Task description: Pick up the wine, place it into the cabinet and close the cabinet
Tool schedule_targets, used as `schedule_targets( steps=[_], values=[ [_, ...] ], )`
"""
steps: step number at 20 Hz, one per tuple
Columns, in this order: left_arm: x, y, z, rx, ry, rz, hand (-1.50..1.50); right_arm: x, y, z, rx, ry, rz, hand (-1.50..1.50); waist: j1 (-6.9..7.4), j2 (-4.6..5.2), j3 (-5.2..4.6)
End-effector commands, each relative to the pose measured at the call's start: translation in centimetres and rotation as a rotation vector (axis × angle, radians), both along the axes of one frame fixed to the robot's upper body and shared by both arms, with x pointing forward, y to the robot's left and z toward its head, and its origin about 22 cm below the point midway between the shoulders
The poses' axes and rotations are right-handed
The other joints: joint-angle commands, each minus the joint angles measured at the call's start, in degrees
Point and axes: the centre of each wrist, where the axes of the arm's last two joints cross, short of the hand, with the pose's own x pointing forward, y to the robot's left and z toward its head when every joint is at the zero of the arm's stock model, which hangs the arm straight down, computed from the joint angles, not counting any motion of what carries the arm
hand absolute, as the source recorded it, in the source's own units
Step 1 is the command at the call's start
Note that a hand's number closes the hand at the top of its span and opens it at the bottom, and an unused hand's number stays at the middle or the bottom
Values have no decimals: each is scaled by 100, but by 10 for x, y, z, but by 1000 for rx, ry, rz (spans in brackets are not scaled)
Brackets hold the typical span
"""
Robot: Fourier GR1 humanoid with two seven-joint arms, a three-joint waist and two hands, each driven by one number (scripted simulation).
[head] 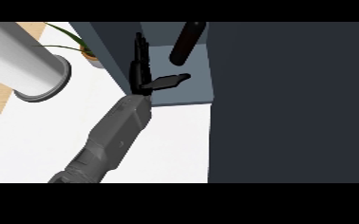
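One grey forearm [112,140], blocky and ridged towards seven o'clock, ends in a slim black hand [142,71] with thin fingers and thumb

The white surface [168,142] spreads below and to the left of the robot hand [140,71]. Well to the robot hand's left a grey cylinder [32,66] stands on it, and a potted plant [88,52] sits between the two. The cabinet shelf [189,90] beside the robot hand carries the dark wine bottle [187,42].
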Motion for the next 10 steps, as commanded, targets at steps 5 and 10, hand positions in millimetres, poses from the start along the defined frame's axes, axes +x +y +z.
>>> schedule_targets(
  steps=[5, 10],
  values=[
    [-58, -43, -5, -26, 31, -53, -150, -3, -14, -1, -10, -31, -63, -150, 248, -27, 4],
    [-89, -58, -1, -7, 7, -44, -150, -24, -22, 6, -31, -18, -55, -150, 293, -30, 4]
  ],
)
